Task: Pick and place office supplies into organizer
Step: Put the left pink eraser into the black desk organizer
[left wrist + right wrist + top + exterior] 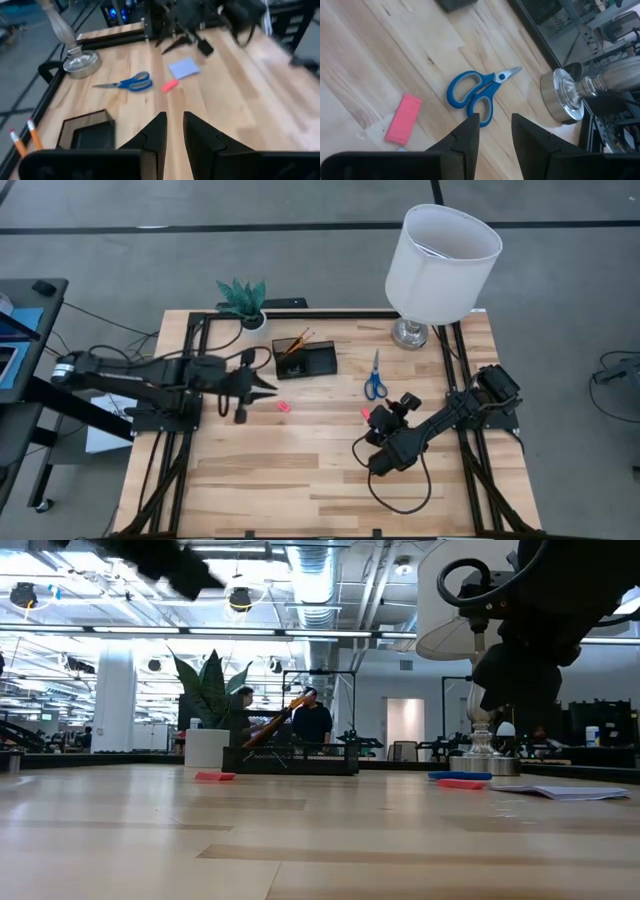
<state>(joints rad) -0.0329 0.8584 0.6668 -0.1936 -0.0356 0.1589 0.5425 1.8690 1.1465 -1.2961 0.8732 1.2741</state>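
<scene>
The organizer (306, 358) sits near the worktop's far edge, left of centre, with two pencils (297, 341) already standing in its cup. The scissors (375, 377) lie to its right, short of the lamp (440, 255). One eraser (283, 407) lies ahead of the organizer; another pink eraser (404, 119) lies near the scissors, and the note pad (183, 67) shows from the left wrist, close to the right arm.

The left gripper (262, 388) hangs above the worktop just left of the first eraser, its jaws a narrow slit apart and holding nothing. The right gripper (378, 416) hovers over the centre-right, its jaws slightly parted and empty, pointed at the scissors.

The step in hand seems to be an approach for another pick. The right arm would need to open wider, drop onto the scissors' handles, clench, then carry them to the organizer.
</scene>
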